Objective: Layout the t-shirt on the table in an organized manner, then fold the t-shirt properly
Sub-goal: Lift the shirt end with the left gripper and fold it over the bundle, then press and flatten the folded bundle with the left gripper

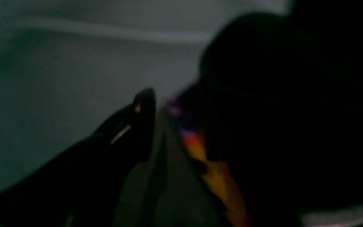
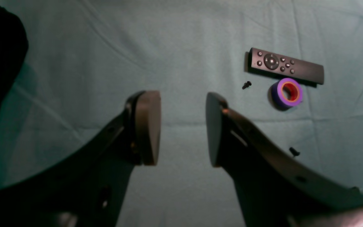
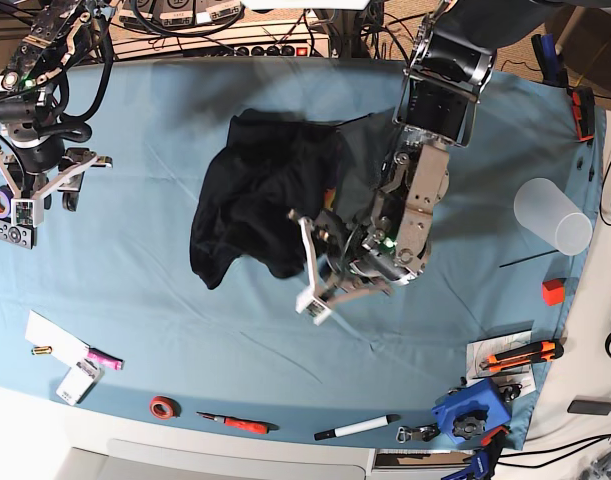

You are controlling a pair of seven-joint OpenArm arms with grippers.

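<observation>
The black t-shirt lies bunched up in the middle of the light blue table. My left gripper is at the shirt's near right edge, its dark fingers partly open. The left wrist view is dark and blurred. One finger shows there, and black t-shirt cloth with a purple-and-orange print covers the other side. Far to the left, away from the shirt, my right gripper hangs open over bare table, nothing between its pads.
A black remote, a purple tape roll and a small screw lie near the right gripper. A clear cup lies at the right. A red tape roll, marker and blue tool line the front edge.
</observation>
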